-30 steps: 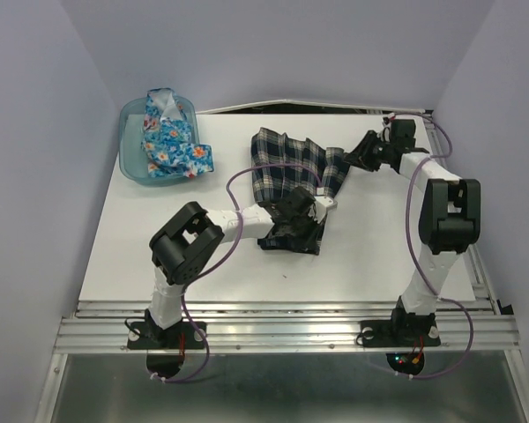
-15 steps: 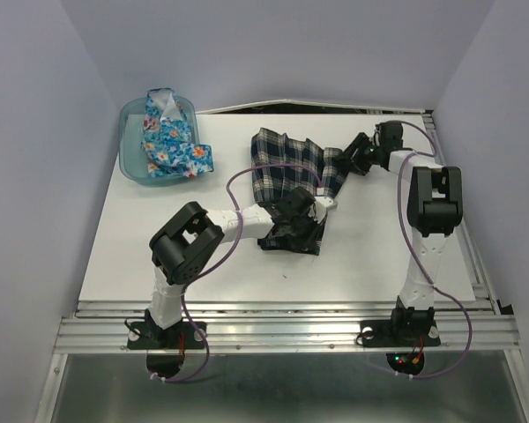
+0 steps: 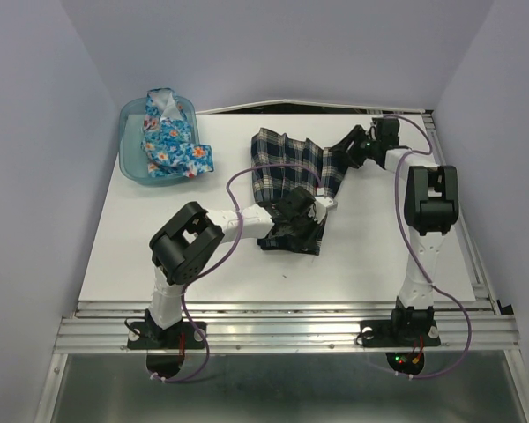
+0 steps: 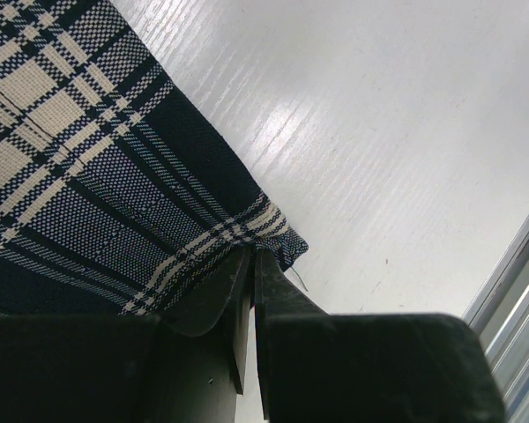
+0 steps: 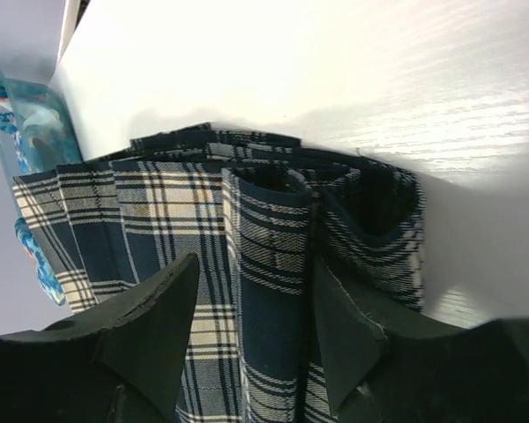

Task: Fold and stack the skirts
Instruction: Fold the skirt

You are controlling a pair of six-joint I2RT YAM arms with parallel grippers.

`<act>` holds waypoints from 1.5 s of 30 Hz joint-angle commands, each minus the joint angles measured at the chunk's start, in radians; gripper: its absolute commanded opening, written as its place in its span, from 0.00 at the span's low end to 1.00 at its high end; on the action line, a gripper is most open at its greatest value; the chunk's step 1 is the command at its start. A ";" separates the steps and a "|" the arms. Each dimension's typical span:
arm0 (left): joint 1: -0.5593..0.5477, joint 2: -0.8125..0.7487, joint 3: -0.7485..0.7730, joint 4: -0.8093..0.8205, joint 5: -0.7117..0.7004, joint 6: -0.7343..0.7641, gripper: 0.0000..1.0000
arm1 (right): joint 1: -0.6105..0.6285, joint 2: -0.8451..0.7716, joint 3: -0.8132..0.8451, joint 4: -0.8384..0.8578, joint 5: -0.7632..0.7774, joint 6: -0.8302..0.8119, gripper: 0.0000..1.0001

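Well to the left of the plaid skirt (image 3: 286, 163), the flowered skirt (image 3: 169, 141) lies bunched in the teal bin (image 3: 132, 145), one end draped over the rim. I am not holding it, and it has not yet been folded.

My left claw (image 4: 251, 256) is at the plaid skirt's near edge. It is clenched, with the fingers almost together, pinching the corner of the hem where the white stripes meet the dark border.

The plaid skirt lies on the desk (image 3: 379, 256), partly spread out, with its pleats fanned toward the far side and some folds doubled over at the right.

My right claw (image 5: 256, 264) is at the skirt's far right corner. It is released: the jaws stand apart, one on each side of a raised pleat, and grip nothing.

I judge this cloth to be light, soft and limp. It will sag and drag when lifted by one point, and the pleats will want to spring open or slide over each other. The stitched hem and the corners are the firmest places to take hold. I would grip two corners of one edge together so that the fold travels flat. If I pinch only one layer of a pleat, I risk pulling the stack of folds apart.
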 commanded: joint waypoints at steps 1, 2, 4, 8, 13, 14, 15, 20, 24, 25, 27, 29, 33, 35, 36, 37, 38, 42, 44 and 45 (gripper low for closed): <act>-0.016 0.017 -0.037 -0.090 0.004 -0.006 0.16 | 0.014 0.001 0.080 0.010 0.001 -0.001 0.57; -0.016 0.017 -0.037 -0.090 0.004 -0.007 0.16 | 0.014 0.007 0.085 0.009 0.002 -0.004 0.53; -0.014 0.019 -0.037 -0.090 0.004 -0.007 0.16 | 0.014 0.021 0.111 -0.002 -0.001 -0.007 0.44; -0.014 0.019 -0.040 -0.090 -0.001 -0.009 0.16 | 0.014 -0.014 0.111 -0.022 0.001 -0.010 0.01; -0.014 0.023 -0.047 -0.085 -0.010 -0.012 0.15 | 0.014 -0.128 0.064 -0.025 0.050 -0.047 0.01; -0.014 0.026 -0.044 -0.087 -0.008 -0.012 0.15 | 0.014 -0.169 0.044 -0.026 0.080 -0.054 0.01; -0.014 0.026 -0.043 -0.088 -0.010 -0.012 0.15 | 0.014 -0.186 0.035 -0.033 0.103 -0.064 0.01; -0.014 0.022 -0.046 -0.088 -0.008 -0.012 0.15 | 0.005 -0.275 -0.025 -0.112 0.218 -0.125 0.01; -0.014 0.019 -0.053 -0.084 -0.007 -0.012 0.15 | -0.005 -0.298 -0.085 -0.135 0.286 -0.168 0.01; -0.014 0.020 -0.050 -0.085 -0.010 -0.012 0.15 | -0.005 -0.291 -0.102 -0.146 0.313 -0.177 0.01; -0.014 0.014 -0.050 -0.090 -0.011 -0.009 0.15 | -0.005 -0.278 -0.120 -0.148 0.347 -0.191 0.01; -0.014 0.009 -0.055 -0.088 -0.013 -0.009 0.15 | -0.005 -0.246 -0.133 -0.146 0.390 -0.208 0.01; -0.014 -0.003 -0.070 -0.085 -0.010 -0.006 0.15 | -0.005 -0.162 -0.099 -0.145 0.450 -0.234 0.01; -0.014 -0.004 -0.075 -0.084 -0.011 -0.006 0.15 | -0.005 -0.133 -0.085 -0.131 0.493 -0.239 0.01; -0.014 -0.007 -0.076 -0.082 -0.008 -0.006 0.15 | -0.005 -0.104 -0.070 -0.125 0.495 -0.243 0.01; -0.014 -0.007 -0.076 -0.082 -0.004 -0.004 0.15 | -0.005 -0.088 -0.058 -0.125 0.493 -0.245 0.01; -0.014 -0.006 -0.076 -0.084 0.002 -0.004 0.15 | -0.005 -0.074 -0.048 -0.103 0.484 -0.255 0.01; -0.017 -0.012 -0.076 -0.088 0.021 0.005 0.16 | -0.005 -0.005 0.025 -0.106 0.478 -0.288 0.01; -0.019 -0.032 -0.080 -0.088 0.021 0.011 0.16 | -0.005 0.016 0.102 -0.167 0.476 -0.321 0.14; -0.019 -0.035 -0.083 -0.088 0.021 0.013 0.17 | -0.005 0.013 0.129 -0.193 0.461 -0.326 0.25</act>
